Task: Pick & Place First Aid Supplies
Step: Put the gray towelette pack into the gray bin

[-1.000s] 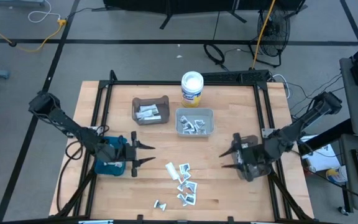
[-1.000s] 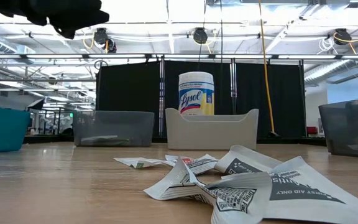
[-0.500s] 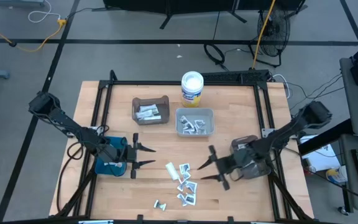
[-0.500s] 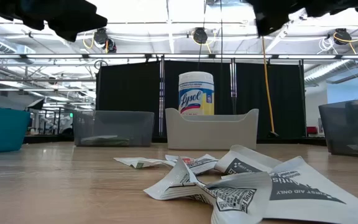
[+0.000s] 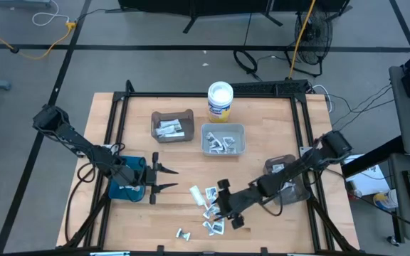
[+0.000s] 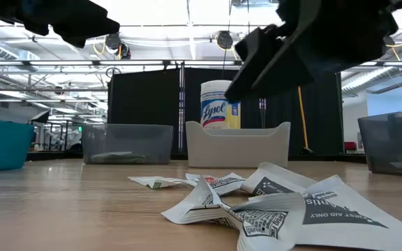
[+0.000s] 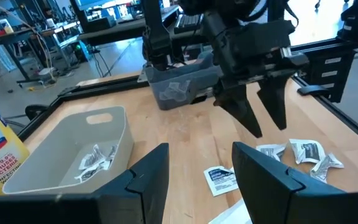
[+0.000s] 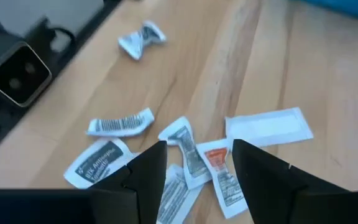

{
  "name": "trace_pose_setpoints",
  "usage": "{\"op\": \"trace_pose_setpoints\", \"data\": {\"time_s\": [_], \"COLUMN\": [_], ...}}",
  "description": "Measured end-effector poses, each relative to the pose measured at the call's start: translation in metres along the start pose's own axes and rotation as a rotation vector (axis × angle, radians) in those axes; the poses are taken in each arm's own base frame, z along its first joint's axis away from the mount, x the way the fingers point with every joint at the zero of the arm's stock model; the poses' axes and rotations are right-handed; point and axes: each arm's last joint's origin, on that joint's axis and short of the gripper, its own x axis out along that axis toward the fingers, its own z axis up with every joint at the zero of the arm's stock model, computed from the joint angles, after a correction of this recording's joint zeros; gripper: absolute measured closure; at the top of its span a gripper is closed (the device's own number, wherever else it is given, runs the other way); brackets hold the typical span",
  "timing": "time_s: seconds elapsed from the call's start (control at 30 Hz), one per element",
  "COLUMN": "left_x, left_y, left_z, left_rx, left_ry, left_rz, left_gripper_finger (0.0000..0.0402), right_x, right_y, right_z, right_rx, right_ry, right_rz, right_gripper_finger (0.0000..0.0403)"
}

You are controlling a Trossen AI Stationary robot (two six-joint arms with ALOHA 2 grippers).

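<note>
The first aid supplies [image 5: 210,206] lie loose on the wooden table near its front edge. They show as small white printed packets [image 8: 185,149] in the right wrist view. My right gripper [image 5: 218,206] hangs open just above this pile and tips downward, its fingers [image 7: 247,118] clear of the packets. My left gripper [image 5: 173,178] stands open over the table's left half, next to a teal bin [image 5: 128,179], and points toward the pile with nothing between its fingers. In the low view the packets [image 6: 257,202] rest flat or crumpled on the tabletop.
A brown bin [image 5: 172,126] and a pale bin [image 5: 223,139], both with packets inside, stand at the far middle. Behind them is a white round tub [image 5: 220,99]. A dark grey bin [image 5: 285,174] sits at the right. One twisted packet [image 5: 182,233] lies alone near the front edge.
My right gripper has swung from over the dark grey bin toward the table's left and front, sinking and tipping downward until it hangs above the loose packets. The packets have not moved.
</note>
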Motion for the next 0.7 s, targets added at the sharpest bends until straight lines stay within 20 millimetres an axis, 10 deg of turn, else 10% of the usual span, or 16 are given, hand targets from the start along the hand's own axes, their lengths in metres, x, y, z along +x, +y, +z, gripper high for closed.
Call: {"op": "trace_pose_setpoints", "data": {"time_s": [0.7], "left_x": [0.000], "left_y": [0.000], "left_z": [-0.001], "left_rx": [-0.040], "left_ry": [0.006], "left_rz": [-0.002], "left_gripper_finger": [0.0220], "right_x": [0.014], "right_y": [0.007], "right_z": [0.001], "right_rx": [0.338], "right_ry": [0.152], "right_rz": [0.048], "right_gripper_finger": [0.0215]}}
